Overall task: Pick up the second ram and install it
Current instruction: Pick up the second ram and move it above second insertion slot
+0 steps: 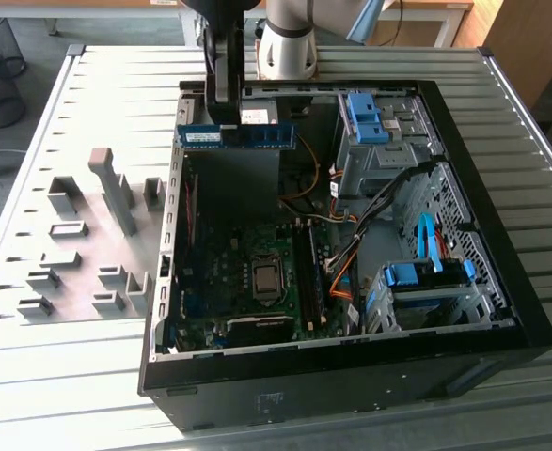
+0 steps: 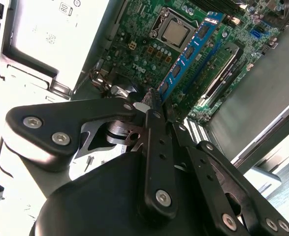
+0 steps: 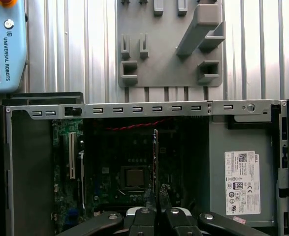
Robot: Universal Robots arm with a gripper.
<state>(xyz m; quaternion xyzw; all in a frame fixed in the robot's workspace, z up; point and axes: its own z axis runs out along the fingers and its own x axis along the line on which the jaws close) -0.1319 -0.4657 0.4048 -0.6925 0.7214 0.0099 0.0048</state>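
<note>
Second ram [image 1: 236, 136] rides clamped in the fingers [image 2: 154, 123], high above the motherboard [image 1: 247, 272]: carry stage, I'd judge, and seating calls for squaring it to that board.

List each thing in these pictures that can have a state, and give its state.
second ram, held in the air, not yet installed.
gripper, shut on the second ram.
computer case, lying on its side, open.
processor, uncovered, no cooler on it.
</note>
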